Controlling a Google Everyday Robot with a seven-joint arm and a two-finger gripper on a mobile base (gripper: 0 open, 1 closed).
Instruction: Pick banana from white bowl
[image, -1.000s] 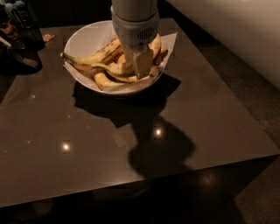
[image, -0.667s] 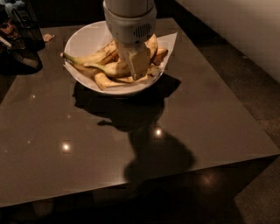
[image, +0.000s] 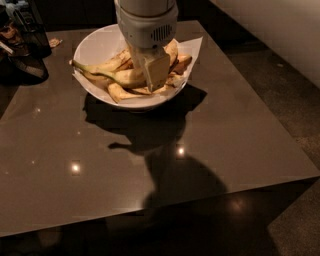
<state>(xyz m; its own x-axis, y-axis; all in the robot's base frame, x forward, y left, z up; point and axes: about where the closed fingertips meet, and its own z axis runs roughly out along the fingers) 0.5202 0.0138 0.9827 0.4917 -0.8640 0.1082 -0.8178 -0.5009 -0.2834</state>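
Observation:
The white bowl (image: 95, 47), lined with white paper, stands at the far middle of the dark table. Several bananas lie in it. A long straighter banana with a greenish stem (image: 107, 74) points left. A pale curved banana (image: 125, 93) lies along the near side. Short orange-tinted ones (image: 181, 62) lie at the right. My gripper (image: 156, 75) hangs slightly tilted from its white wrist over the middle of the bowl, with its tip among the bananas. It hides the fruit beneath it, and I cannot tell which banana it touches.
The bowl sits on a glossy brown table (image: 225, 150) whose near edge and right edge drop to the floor. Dark cluttered objects (image: 22, 45) stand at the far left corner. A pale wall (image: 280, 35) runs along the right.
The gripper has shifted slightly and risen a little. Its shadow on the table has moved. One banana has moved with the gripper.

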